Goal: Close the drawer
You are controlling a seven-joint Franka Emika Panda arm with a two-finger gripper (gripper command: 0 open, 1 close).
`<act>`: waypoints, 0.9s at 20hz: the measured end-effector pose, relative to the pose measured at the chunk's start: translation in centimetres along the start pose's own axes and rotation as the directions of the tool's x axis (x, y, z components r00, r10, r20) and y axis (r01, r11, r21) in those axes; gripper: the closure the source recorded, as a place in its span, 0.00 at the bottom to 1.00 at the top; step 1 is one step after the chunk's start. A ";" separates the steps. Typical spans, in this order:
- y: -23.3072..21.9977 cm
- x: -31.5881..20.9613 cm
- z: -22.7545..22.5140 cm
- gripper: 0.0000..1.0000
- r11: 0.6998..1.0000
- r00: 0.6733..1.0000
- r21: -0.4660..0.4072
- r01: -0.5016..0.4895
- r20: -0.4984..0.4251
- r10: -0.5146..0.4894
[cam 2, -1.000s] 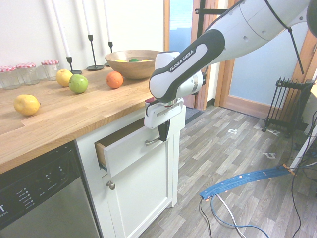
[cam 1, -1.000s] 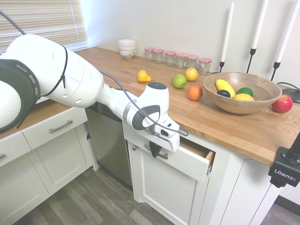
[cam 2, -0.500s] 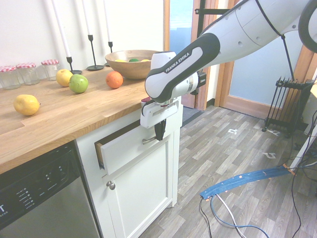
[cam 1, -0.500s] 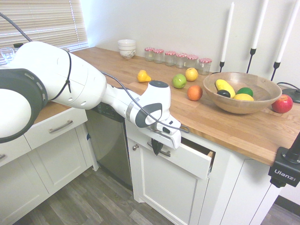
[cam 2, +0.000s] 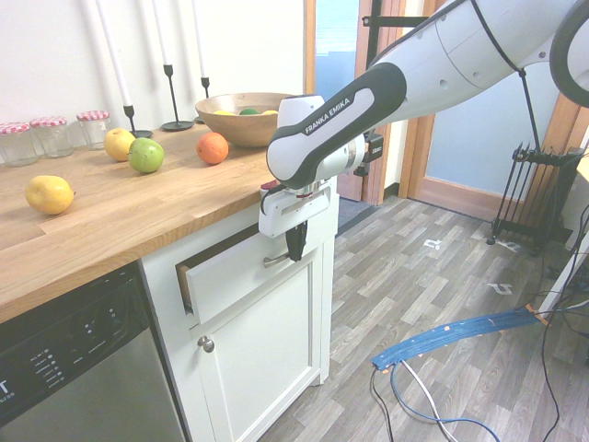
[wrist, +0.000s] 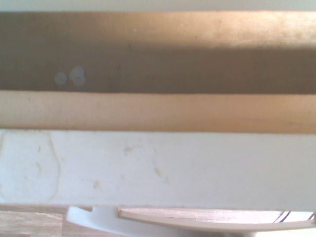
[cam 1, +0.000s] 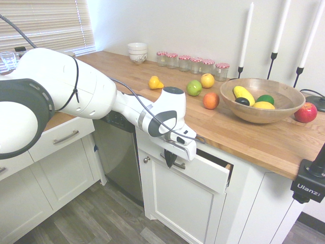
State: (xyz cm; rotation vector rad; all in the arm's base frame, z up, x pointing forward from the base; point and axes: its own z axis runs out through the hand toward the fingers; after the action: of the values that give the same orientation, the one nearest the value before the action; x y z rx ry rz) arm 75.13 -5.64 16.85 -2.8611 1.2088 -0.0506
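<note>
In the first exterior view, the drawer (cam 1: 203,174) can be seen partly open under the worktop (cam 1: 231,134), with the closed-up gripper (cam 1: 169,163) right by its handle (cam 1: 179,165). From the second exterior view, pretty much the same; nothing seems to be gripped. In the wrist view, some pale round spots (wrist: 74,77) can be spotted inside.

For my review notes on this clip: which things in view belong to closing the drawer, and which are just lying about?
Part of the job:
- drawer, partly open
- its bar handle
- gripper, at the handle

Just lying about:
- wooden bowl with fruit
- orange
- green apple
- lidded jars
- stacked white bowls
</note>
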 end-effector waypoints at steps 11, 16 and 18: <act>0.9 -2.1 0.3 0.00 1.000 1.000 0.014 0.002 -0.020 -0.001; 3.3 -4.5 -1.0 0.00 1.000 1.000 0.015 -0.006 -0.020 0.006; 4.6 -5.6 -1.6 0.00 1.000 1.000 0.012 -0.009 -0.018 0.009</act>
State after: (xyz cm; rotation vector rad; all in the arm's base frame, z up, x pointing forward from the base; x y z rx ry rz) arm 67.91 -4.86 18.16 -2.8514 1.2198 -0.0828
